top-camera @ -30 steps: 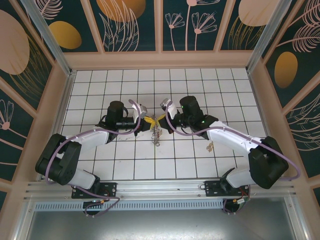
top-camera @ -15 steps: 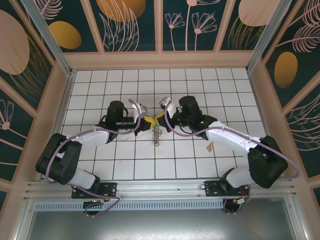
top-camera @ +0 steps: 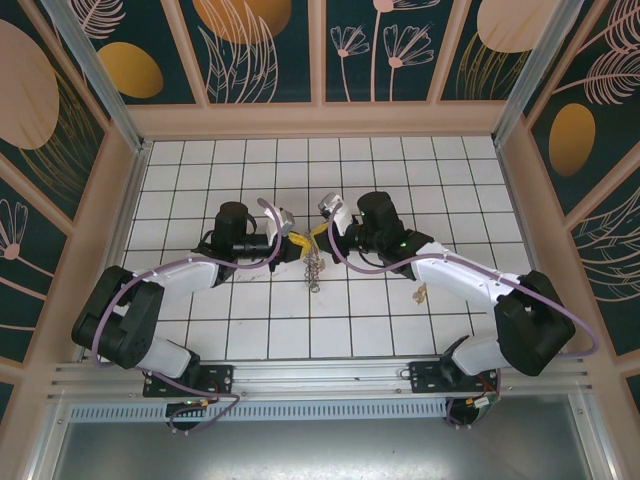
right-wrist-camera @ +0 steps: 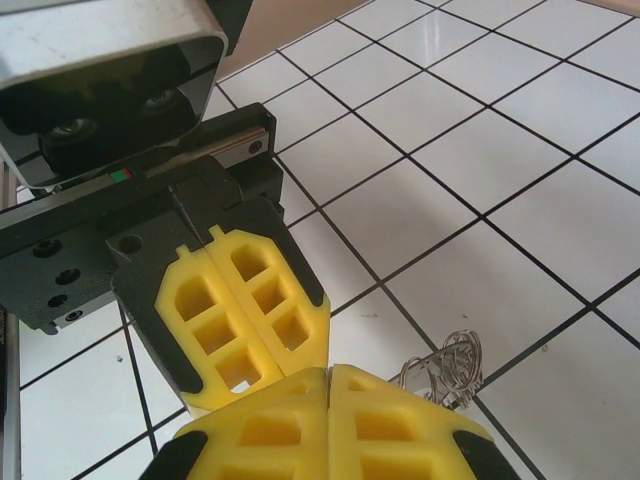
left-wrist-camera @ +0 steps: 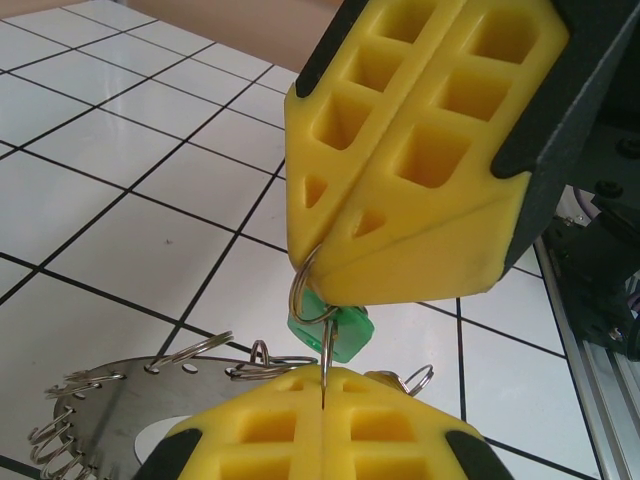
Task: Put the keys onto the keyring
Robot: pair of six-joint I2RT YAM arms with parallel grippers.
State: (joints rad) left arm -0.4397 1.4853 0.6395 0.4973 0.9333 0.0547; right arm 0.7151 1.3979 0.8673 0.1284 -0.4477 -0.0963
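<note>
Left gripper (left-wrist-camera: 325,400) and right gripper (left-wrist-camera: 328,272) meet tip to tip, fingers pressed together, each pinching a keyring (left-wrist-camera: 120,405) loop. A green key (left-wrist-camera: 345,335) hangs between their fingertips, with the hoop dangling beneath.

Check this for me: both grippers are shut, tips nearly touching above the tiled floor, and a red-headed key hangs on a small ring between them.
Wrong in one respect: the key is green-headed, not red. The left wrist view shows it hanging on a small ring between the shut left gripper and right gripper. The rest stands.
</note>
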